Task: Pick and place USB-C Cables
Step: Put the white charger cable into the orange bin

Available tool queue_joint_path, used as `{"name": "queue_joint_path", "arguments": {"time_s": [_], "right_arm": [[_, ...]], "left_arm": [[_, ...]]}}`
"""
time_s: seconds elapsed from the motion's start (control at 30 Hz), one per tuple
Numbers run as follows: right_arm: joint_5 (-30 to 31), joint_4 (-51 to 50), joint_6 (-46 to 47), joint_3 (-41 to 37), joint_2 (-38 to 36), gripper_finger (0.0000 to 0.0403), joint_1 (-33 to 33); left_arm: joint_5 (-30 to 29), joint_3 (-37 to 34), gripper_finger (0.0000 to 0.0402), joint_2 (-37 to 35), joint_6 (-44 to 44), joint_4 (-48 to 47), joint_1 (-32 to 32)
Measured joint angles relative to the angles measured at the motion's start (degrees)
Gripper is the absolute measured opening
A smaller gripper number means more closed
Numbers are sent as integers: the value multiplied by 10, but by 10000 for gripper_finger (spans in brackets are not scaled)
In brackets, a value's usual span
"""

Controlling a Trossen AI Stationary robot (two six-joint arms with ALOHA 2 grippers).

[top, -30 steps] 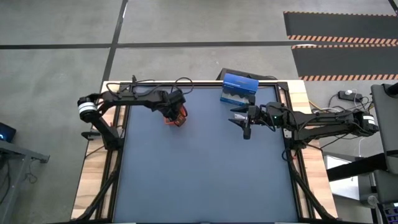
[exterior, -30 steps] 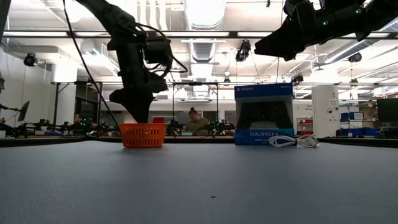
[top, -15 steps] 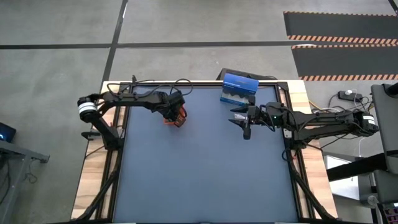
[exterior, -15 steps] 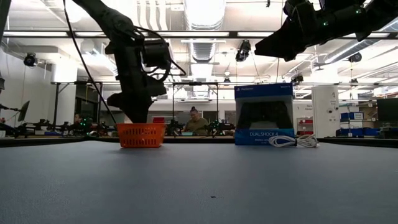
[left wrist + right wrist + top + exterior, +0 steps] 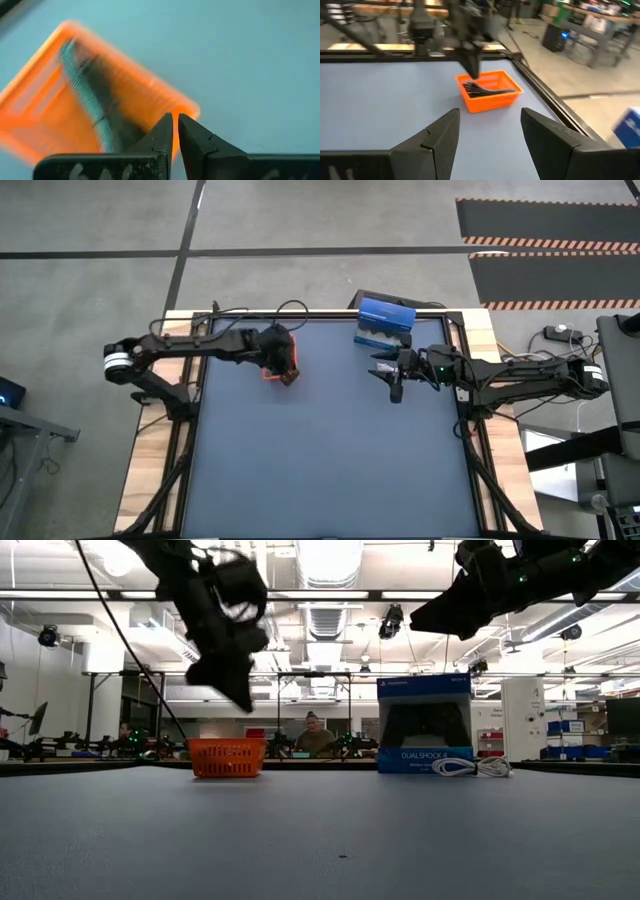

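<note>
Basket (image 5: 280, 358): orange, 11 o'clock on mat.
Blue box (image 5: 385, 323): upright, 1 o'clock edge.
Person (image 5: 313, 735): seated, background, behind table.

Bright overhead ceiling lights (image 5: 325, 558); left wrist view motion-blurred

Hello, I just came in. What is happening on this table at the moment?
The robot is sorting USB-C cables into an orange basket. The left gripper hangs above the basket, fingers shut and empty; dark cables already lie inside. The right gripper waits open above the mat near a blue box. A white cable lies beside that box.
</note>
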Motion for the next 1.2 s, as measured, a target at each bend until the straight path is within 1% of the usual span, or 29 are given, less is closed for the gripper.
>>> {"name": "queue_joint_path", "arguments": {"time_s": [0.07, 0.17, 0.23, 0.33, 0.43, 0.57, 0.63, 0.73, 0.93, 1.03, 1.1, 1.2], "right_arm": [[29, 0, 14, 0, 3, 203, 0], [63, -6, 39, 0, 15, 203, 0], [70, -10, 57, 0, 27, 203, 0], [74, -22, 94, 0, 54, 203, 0], [74, -29, 135, 0, 88, 203, -9], [73, -62, 181, 5, 128, 203, -39], [73, -126, 203, 21, 146, 203, -59], [73, -223, 211, 52, 176, 203, -88], [73, -363, 127, 98, 231, 203, -116], [74, -400, 105, 114, 252, 203, -118], [76, -407, 103, 123, 262, 203, -120], [108, -410, 95, 130, 274, 203, -120]], "left_arm": [[0, -15, 13, -20, 27, 61, -22], [-1, -58, 13, -56, 70, 178, -58], [0, -89, 13, -77, 89, 257, -81], [0, -134, 13, -112, 102, 346, -104], [-1, -171, 13, -143, 104, 403, -110], [-7, -204, 13, -176, 104, 441, -110], [-16, -214, 13, -187, 103, 452, -109], [-28, -219, 13, -197, 103, 451, -109], [-30, -219, 13, -198, 107, 456, -109], [-29, -220, 13, -198, 107, 456, -109], [-29, -220, 13, -198, 107, 456, -109], [-32, -220, 13, -198, 108, 456, -109]]}}
